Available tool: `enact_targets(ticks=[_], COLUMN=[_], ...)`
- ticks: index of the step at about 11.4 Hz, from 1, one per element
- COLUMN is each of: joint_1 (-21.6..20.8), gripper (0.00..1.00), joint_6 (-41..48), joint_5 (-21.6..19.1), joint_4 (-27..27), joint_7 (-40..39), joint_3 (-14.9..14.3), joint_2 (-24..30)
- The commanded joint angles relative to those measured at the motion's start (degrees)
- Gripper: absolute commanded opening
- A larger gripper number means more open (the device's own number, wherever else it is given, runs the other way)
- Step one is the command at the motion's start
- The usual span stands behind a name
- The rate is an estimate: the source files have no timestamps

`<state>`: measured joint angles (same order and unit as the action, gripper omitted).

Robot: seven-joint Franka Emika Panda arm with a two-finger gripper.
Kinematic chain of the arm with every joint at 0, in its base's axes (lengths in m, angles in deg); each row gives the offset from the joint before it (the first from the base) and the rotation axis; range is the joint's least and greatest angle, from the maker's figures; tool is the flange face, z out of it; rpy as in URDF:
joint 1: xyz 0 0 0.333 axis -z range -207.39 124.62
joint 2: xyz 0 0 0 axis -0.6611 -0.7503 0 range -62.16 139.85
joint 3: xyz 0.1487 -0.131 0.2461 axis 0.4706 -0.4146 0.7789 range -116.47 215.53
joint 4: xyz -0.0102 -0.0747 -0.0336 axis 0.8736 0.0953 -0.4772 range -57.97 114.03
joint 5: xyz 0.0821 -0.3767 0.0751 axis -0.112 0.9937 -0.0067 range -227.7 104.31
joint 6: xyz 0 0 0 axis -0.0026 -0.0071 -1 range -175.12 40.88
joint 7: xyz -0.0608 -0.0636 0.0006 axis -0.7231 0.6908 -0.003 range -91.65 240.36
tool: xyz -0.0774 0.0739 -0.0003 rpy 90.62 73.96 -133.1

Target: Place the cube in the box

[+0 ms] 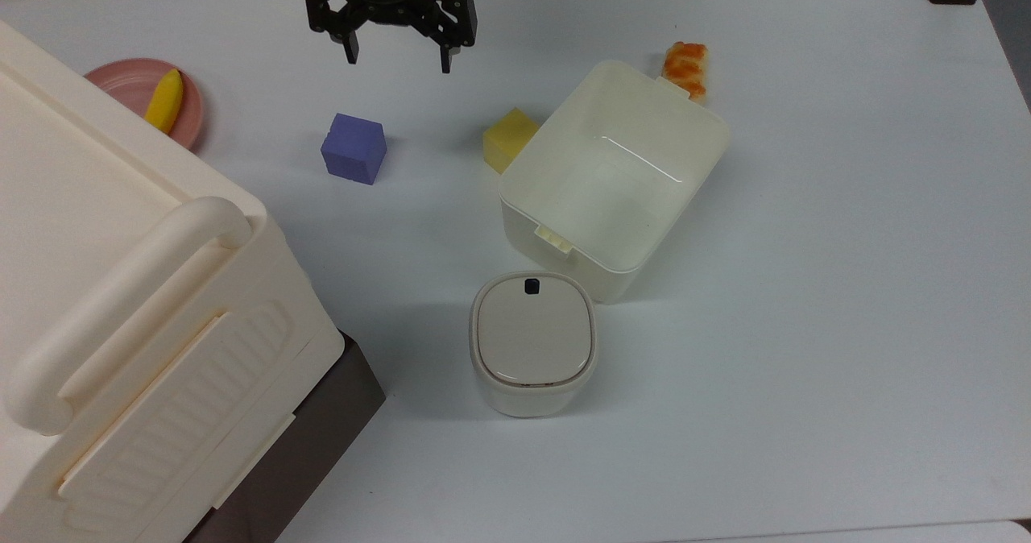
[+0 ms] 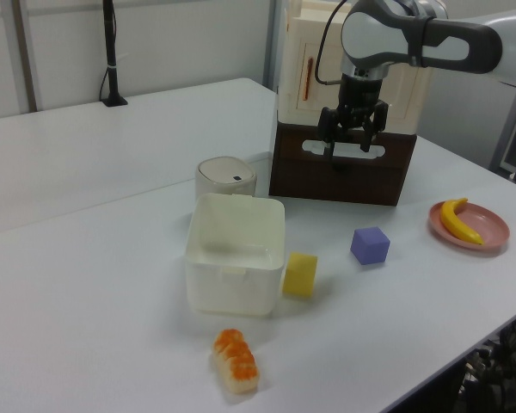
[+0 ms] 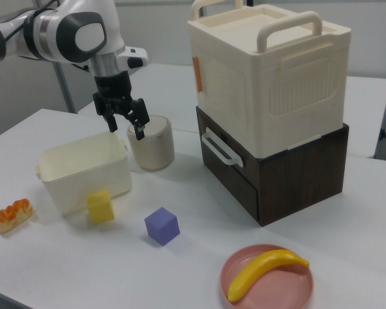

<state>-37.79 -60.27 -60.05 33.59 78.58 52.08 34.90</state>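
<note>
The purple cube point(image 1: 354, 147) sits on the white table point(image 1: 805, 285), below the gripper point(image 1: 396, 53) in the top view and well apart from it, left of the yellow cube point(image 1: 509, 138) that touches the box point(image 1: 614, 174). The gripper hangs in the air with its fingers spread wide, holding nothing. No readable writing shows on anything.

White table point(image 1: 846, 285) carries everything: box point(image 1: 616, 172) near centre, yellow cube point(image 1: 509, 138) touching its 9 o'clock wall in the top view, purple cube point(image 1: 354, 147) further out at 9, well apart. Lidded bin point(image 1: 532, 343) just beside the box at 7 o'clock, sushi piece point(image 1: 685, 65) at its 1 o'clock corner. Pink plate point(image 1: 129, 84) at the top view's 10 o'clock, dark brown crate point(image 3: 289, 174) at 8 o'clock.
</note>
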Motion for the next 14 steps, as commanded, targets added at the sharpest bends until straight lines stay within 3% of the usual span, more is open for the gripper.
enact_targets(ticks=[1,3,7,14], joint_1=[-1.22,-1.31,-1.39,-1.13], gripper=[1.0,1.0,1.0,1.0], joint_6=[-1.45,-2.77,-16.36,-17.54], joint_5=[-0.94,-0.94,-0.06,2.48], joint_4=[2.35,5.5,18.4,20.72], joint_7=[-2.91,-4.39,-4.49,-6.15], joint_3=[-3.16,-4.92,-5.8,-7.74], joint_2=[1.04,1.22,1.4,1.05])
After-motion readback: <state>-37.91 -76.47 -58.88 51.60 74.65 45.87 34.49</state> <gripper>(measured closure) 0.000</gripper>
